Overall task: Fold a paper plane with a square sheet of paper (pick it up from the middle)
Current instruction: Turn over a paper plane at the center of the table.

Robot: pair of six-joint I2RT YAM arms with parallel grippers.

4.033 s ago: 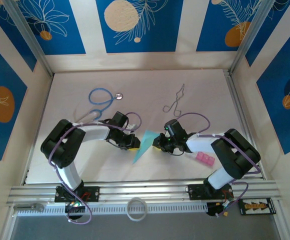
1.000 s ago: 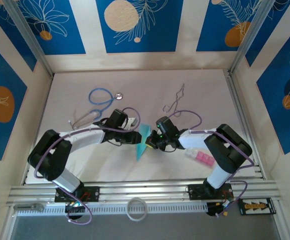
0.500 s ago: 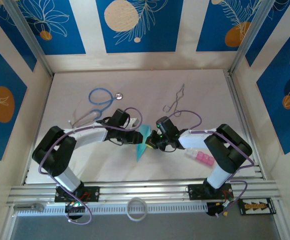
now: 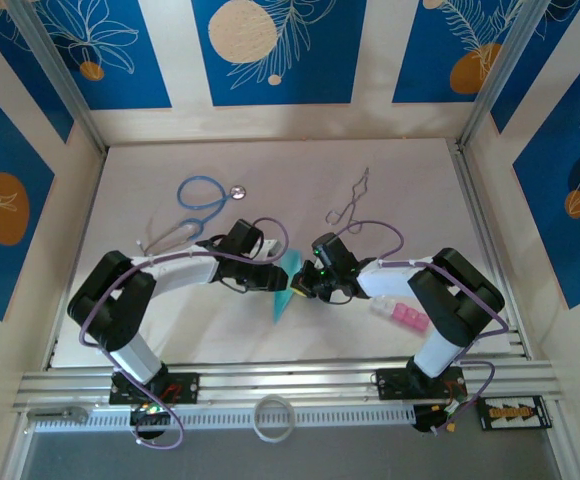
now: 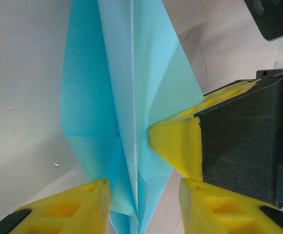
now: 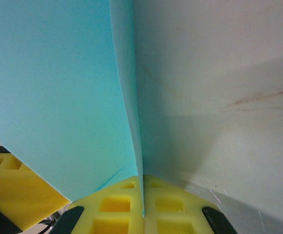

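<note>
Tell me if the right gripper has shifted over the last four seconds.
Yes. In the top view the right gripper has slid left, away from the pink blocks, its jaws shut on the paper plane.

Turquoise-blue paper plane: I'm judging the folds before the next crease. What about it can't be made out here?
- Top view: the turquoise-blue paper plane has the sides of its middle covered by the left gripper and right gripper; creases too small.
- Left wrist view: both ends run off the frame; the right gripper's yellow finger hides one flap's edge.
- Right wrist view: too close; frame edges cut its outline, closed fingers cover its lower edge.
</note>
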